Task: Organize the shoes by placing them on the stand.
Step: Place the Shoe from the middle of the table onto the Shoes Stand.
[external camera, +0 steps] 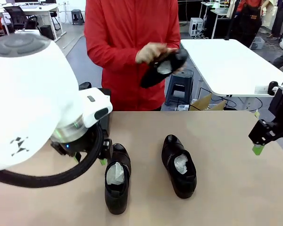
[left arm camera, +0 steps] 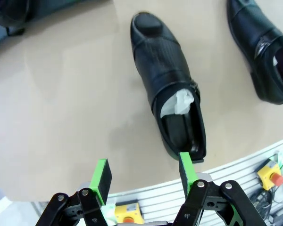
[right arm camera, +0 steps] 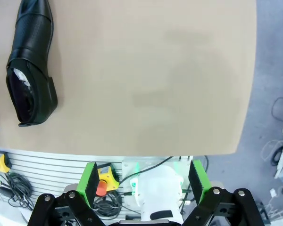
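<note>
Two shoes (external camera: 179, 165) lie on the desk (external camera: 217, 136), the left shoe (external camera: 117, 183) under the left claw (left arm camera: 144, 165), whose jaws stand apart and empty by its heel. A person's hand (external camera: 151, 52) holds a third shoe (external camera: 164, 67). The right claw (right arm camera: 144, 181) gapes empty. An approach, I judge; next, lower astride the heel and close.

The tan table (external camera: 226, 150) carries two black shoes, side by side and apart, both stuffed with white paper. The first shoe (external camera: 117, 186) lies at 8 o'clock from the middle, toe to 12. The second shoe (external camera: 179, 167) lies at 3 o'clock, toe toward 11.
</note>
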Tool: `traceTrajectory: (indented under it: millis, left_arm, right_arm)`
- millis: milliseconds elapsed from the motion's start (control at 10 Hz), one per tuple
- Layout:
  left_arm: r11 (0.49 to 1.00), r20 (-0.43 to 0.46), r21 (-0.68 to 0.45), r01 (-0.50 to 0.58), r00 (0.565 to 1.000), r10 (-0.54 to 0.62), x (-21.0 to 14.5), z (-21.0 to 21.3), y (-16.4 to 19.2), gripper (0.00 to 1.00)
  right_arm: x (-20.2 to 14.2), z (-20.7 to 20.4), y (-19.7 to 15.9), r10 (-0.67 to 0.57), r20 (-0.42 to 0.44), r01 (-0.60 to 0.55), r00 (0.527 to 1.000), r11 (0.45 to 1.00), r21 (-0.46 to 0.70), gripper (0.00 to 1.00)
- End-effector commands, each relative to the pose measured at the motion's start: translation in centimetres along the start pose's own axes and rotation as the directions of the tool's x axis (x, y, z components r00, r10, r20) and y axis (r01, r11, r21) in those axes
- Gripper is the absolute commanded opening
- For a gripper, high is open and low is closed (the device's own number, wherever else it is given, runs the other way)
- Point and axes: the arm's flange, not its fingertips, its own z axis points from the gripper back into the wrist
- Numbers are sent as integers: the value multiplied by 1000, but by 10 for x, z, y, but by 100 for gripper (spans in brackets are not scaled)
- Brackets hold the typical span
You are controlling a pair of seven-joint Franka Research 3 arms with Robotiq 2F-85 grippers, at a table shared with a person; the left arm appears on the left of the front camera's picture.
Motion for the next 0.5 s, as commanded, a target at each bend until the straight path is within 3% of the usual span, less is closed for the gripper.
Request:
traceTrajectory:
  millis: [0, 400]
  left_arm:
    - [998, -33, -64, -21, 999, 19, -10, -26, 0, 74]
    - [994, -69, -77, -83, 995, 78, -17, -58, -5, 74]
  right_arm:
    - [1, 3, 1, -23, 6, 23, 1000, 1000, 2, 100]
    - [1, 3, 1, -23, 6, 23, 1000, 1000, 2, 100]
